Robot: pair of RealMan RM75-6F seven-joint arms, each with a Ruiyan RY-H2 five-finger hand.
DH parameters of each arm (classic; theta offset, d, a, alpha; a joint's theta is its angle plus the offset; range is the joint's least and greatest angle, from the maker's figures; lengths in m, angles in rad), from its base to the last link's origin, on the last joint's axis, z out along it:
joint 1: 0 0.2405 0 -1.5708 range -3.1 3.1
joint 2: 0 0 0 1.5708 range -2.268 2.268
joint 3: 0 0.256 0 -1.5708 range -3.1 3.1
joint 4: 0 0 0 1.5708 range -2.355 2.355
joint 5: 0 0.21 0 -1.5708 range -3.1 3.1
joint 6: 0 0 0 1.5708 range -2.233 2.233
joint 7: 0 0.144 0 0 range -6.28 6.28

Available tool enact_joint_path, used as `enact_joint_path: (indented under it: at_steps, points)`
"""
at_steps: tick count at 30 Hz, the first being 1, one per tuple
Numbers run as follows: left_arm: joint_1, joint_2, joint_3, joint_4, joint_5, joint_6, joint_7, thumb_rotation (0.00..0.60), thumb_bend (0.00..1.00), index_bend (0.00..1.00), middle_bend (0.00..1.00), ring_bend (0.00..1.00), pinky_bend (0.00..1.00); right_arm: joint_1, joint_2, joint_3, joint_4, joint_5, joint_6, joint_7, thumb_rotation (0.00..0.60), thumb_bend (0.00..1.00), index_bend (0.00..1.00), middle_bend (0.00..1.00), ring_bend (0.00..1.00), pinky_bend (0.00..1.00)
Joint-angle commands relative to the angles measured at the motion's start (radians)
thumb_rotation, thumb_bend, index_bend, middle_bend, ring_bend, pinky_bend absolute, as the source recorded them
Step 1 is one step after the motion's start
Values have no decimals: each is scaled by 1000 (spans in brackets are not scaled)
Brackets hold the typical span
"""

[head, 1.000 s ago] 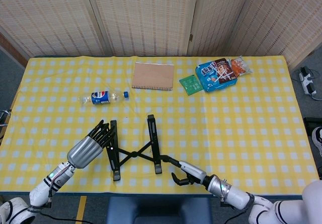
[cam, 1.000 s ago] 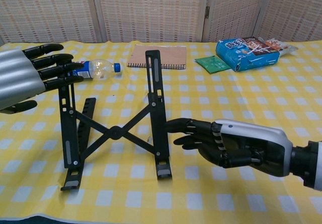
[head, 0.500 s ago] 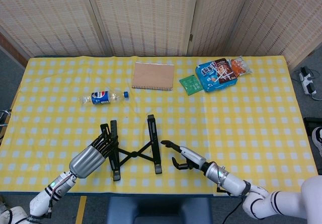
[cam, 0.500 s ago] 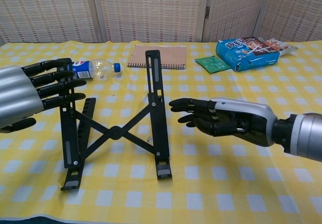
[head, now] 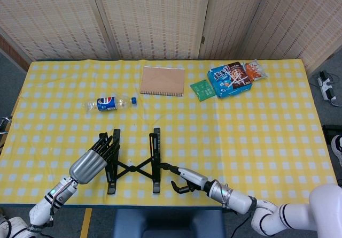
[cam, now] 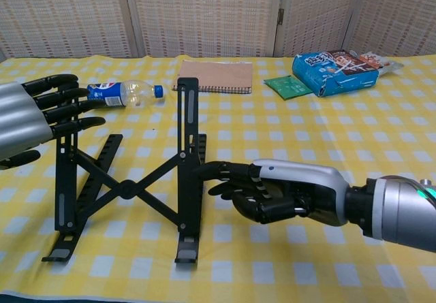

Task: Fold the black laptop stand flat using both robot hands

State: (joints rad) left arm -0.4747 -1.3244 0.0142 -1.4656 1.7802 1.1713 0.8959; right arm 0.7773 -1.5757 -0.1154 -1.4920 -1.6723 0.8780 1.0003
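The black laptop stand (head: 133,166) (cam: 126,190) stands unfolded near the table's front edge, its two rails joined by crossed bars. My left hand (head: 96,160) (cam: 30,116) is at the outer side of the left rail, fingers stretched out and touching its top, holding nothing. My right hand (head: 184,179) (cam: 272,194) lies to the right of the stand. One extended fingertip touches the right rail about halfway up, and the other fingers are loosely bent under with nothing in them.
A Pepsi bottle (head: 109,103) (cam: 122,92) lies behind the stand to the left. A brown notebook (head: 162,81), a green packet (head: 201,89) and snack bags (head: 231,77) sit at the back. The table's front edge (head: 160,205) is just in front of the stand's feet.
The stand has slid left and slightly toward the front edge, with the same spread. My right hand followed it and now touches the right rail; my left hand barely moved.
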Motion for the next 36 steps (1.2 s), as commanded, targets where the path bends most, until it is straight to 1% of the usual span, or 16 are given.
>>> enact_joint_path:
  at_steps: [1,5,8,9,12,15,17,18,19,21,23,25,26,29,33,36]
  points:
    - [0,1,2,-3,4,5,-6,600,391,85,0,0,0,-5,5,-16,-16,-15,16,-7,393,758,0,14,56,0]
    - [9,12,4,-22,13,40,-47,600,391,81,0,0,0,-19,39,-34,-47,-36,61,-11,391,759,0,14,54,0]
    - [22,26,1,-47,1,69,-102,600,391,67,0,0,0,-31,72,-40,-66,-42,93,-15,392,758,0,14,53,0]
    - [39,45,-3,-87,-29,93,-179,600,391,62,0,0,0,-43,109,-43,-84,-46,128,-22,393,759,0,14,54,0]
    - [59,108,5,-178,-89,95,-357,600,391,41,0,0,0,-60,184,-53,-123,-56,176,-26,394,759,0,14,67,0]
    - [65,152,6,-227,-129,88,-510,600,391,18,0,0,0,-63,225,-42,-139,-32,182,-31,393,753,0,14,68,0]
    - [69,173,3,-237,-156,85,-602,600,390,7,0,0,0,-55,239,-25,-145,-2,163,-28,393,677,0,13,66,0]
    - [70,179,-1,-239,-169,84,-641,600,390,2,0,0,0,-49,241,-16,-145,13,149,-29,395,602,0,11,62,0]
    - [69,186,-4,-238,-178,80,-684,600,388,0,0,0,0,-44,238,-4,-142,30,136,-30,395,511,0,7,57,0]
    - [68,199,-12,-232,-209,67,-804,600,370,0,0,0,0,-25,224,24,-131,67,94,-41,395,399,0,1,43,0]
    - [66,213,-17,-232,-237,47,-916,600,338,0,0,0,0,-7,204,52,-116,99,60,-53,388,324,0,0,27,0]
    - [63,230,-20,-232,-258,22,-1057,600,299,0,0,0,0,14,176,87,-98,135,23,-61,357,262,0,0,10,0]
    - [63,234,-20,-228,-263,13,-1140,600,274,0,0,0,0,24,156,108,-85,156,8,-63,340,245,0,0,7,0]
    - [59,245,-13,-210,-260,-14,-1296,600,235,0,0,0,0,51,106,149,-50,194,-34,-69,266,201,0,0,0,0]
    - [53,245,-1,-168,-255,-51,-1460,600,203,0,0,0,0,98,43,195,-10,219,-101,-38,241,196,0,0,0,0]
    - [50,234,9,-139,-246,-71,-1560,600,200,0,0,0,0,120,16,212,1,202,-117,-20,237,197,0,0,16,0]
